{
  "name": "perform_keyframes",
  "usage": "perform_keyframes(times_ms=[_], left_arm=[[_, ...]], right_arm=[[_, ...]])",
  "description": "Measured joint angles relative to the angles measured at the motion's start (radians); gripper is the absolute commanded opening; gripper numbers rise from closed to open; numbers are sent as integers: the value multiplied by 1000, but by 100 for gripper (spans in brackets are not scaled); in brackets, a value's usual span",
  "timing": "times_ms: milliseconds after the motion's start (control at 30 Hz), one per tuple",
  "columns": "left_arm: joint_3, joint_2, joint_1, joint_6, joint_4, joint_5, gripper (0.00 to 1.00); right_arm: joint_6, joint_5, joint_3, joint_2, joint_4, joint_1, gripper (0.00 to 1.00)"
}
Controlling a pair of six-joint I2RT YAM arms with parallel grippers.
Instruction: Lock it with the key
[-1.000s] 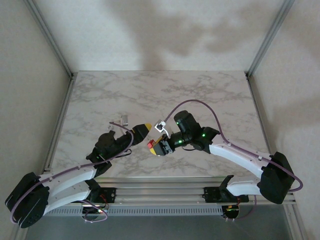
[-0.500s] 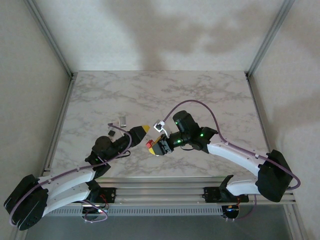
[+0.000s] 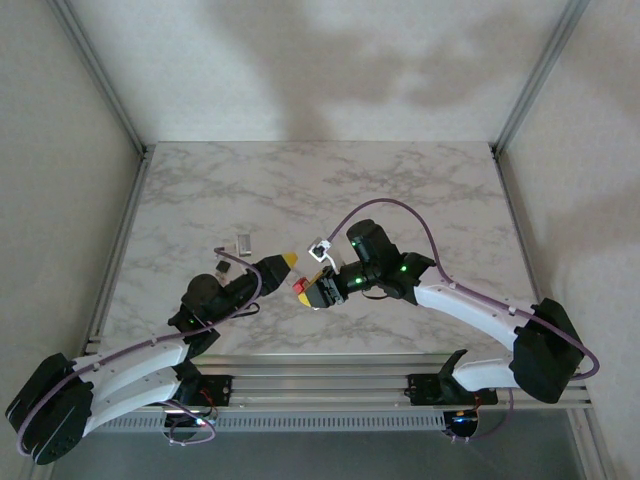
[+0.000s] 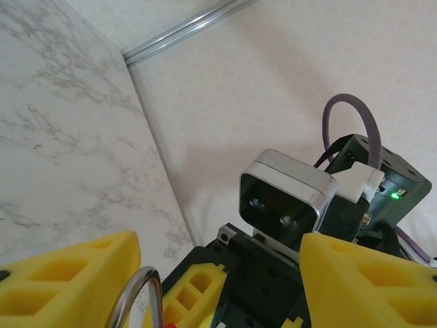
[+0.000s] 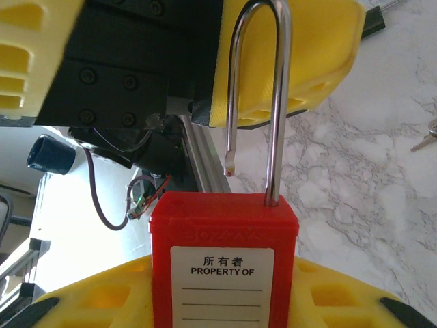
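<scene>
A pale marble table [image 3: 400,190] is enclosed by plain white walls [image 3: 330,70] and aluminium corner posts [image 3: 100,75]. Near the middle of the table's front half, a red padlock [image 5: 223,273] is held off the surface. Its body is pinched between the yellow fingers [image 5: 89,301] of the right gripper [image 3: 315,292], and a white label reading "PROPERTY OF" is turned toward the right wrist camera. The steel shackle [image 5: 273,102] is raised: its long leg is seated in the body, while the short leg's free end is seen hanging just above the body.

The left gripper [image 3: 280,264] is pointed at the padlock from the left, with its yellow fingers [image 4: 68,273] spread apart. In the left wrist view the curved top of the shackle [image 4: 140,297] is seen between them, close beside one finger; whether it is touched cannot be told. Beyond the shackle the right wrist's silver camera housing [image 4: 287,205] is faced.

The keys [image 3: 240,243] are left lying on the marble beyond the left gripper, well apart from the padlock. A purple cable [image 3: 400,205] is looped above the right arm.
</scene>
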Motion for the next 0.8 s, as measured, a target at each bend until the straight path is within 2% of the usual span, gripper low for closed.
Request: perform_keyframes(times_ms=[167,800], left_arm=[[-1,0,0,19,-29,0,50],[-2,-31,0,79,-150,-2,23]], right_arm=[[0,0,0,0,-12,0,0],[-6,3,0,4,-42,0,0]])
